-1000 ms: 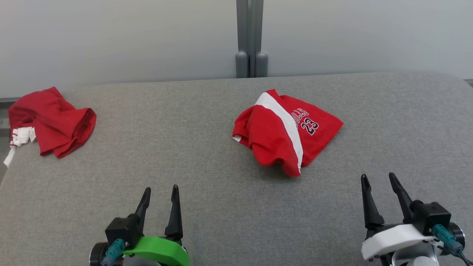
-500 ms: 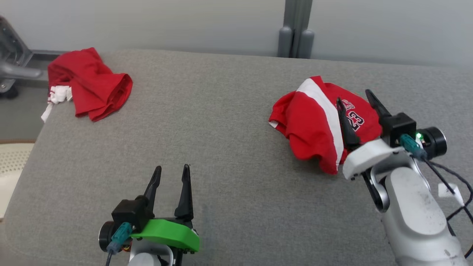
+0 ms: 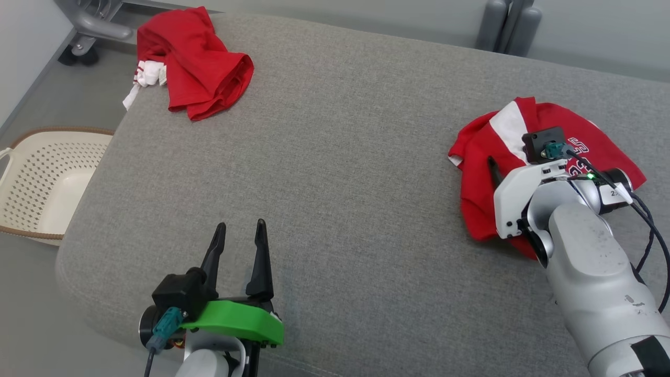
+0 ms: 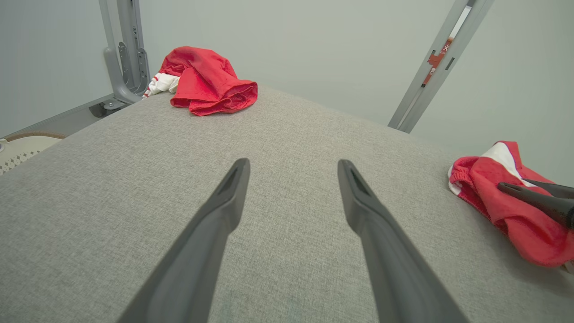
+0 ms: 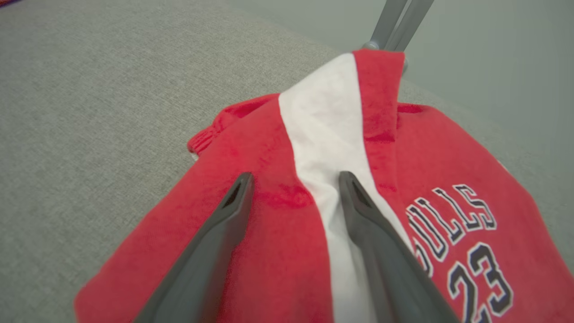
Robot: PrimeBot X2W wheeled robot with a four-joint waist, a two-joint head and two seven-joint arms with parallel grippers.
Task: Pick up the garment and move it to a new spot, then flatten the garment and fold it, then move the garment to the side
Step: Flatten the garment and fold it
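Note:
The garment (image 3: 471,199) is a crumpled red jersey with a white stripe and "BULLS 23" lettering, lying at the right of the grey padded table (image 3: 335,157). My right gripper (image 3: 510,152) hovers over it, open. In the right wrist view the garment (image 5: 269,233) lies under the right gripper (image 5: 296,177), whose fingers straddle the edge of the white stripe with nothing pinched. Whether the tips touch the cloth I cannot tell. My left gripper (image 3: 241,225) stands open near the table's front edge, far from the garment (image 4: 475,179). The left gripper (image 4: 292,162) holds nothing.
A second crumpled red cloth (image 3: 201,63) with a white trim lies at the far left corner of the table. A cream perforated basket (image 3: 31,178) sits on the floor left of the table. Grey posts (image 3: 510,26) stand behind the table's far edge.
The head camera has swung down and left. My right arm has reached forward from the front edge to above the garment. The left gripper has stayed open and moved a little to the left.

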